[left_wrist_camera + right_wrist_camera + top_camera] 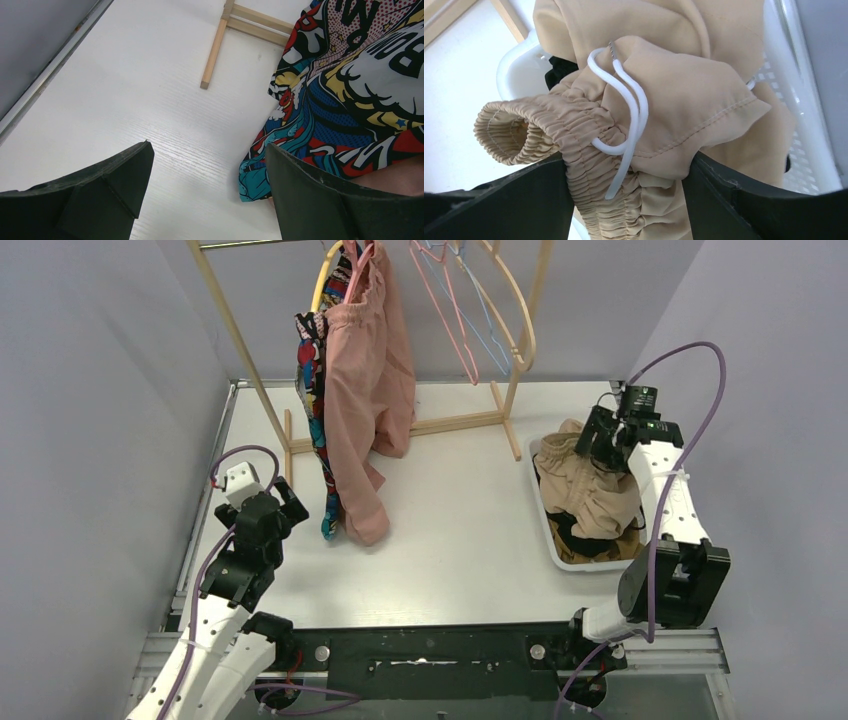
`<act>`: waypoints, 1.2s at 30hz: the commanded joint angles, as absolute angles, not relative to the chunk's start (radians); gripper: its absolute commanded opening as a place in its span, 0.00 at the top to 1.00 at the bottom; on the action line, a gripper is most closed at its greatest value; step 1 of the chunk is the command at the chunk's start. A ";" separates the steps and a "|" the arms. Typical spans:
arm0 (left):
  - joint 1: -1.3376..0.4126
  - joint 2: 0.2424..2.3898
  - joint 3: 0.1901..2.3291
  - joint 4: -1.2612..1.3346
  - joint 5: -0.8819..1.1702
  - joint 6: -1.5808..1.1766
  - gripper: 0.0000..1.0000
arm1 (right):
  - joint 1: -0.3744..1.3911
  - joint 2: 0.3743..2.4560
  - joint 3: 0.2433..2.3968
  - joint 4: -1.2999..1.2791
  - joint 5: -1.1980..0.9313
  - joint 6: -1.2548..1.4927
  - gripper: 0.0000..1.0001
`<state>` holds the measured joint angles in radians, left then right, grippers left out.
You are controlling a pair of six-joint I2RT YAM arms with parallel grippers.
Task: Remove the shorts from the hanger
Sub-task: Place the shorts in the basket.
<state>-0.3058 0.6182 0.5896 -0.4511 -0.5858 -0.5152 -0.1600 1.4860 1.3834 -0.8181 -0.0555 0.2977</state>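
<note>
Tabletop (460,530) white, walls (90,390) grey; left claw (207,155) agape, empty; right claw (626,160) loose around beige shorts (684,85).

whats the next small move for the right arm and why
Probably lift the right tool straight up, clear of the beige shorts: its jaws stand apart around the waistband, and the shorts already lie in the white basket. The pink shorts and comic-print shorts still hang from the rack.

Lab test cell: grey panel walls (90,390), alu-rail table (460,530)
</note>
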 commanded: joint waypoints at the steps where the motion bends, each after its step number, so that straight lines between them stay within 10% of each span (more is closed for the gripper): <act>1: -0.302 0.610 0.601 -0.393 -0.578 -0.505 0.18 | -0.164 1.506 1.319 -0.728 -0.098 0.285 0.37; 8: -0.301 0.601 0.601 -0.394 -0.583 -0.506 0.18 | -0.156 1.758 1.194 -0.592 -0.114 0.290 0.69; 22: -0.301 0.598 0.601 -0.393 -0.573 -0.508 0.18 | -0.146 1.521 1.366 -0.750 -0.069 0.284 0.35; 36: -0.303 0.607 0.601 -0.395 -0.571 -0.508 0.18 | -0.148 1.680 1.502 -0.636 -0.102 0.323 0.39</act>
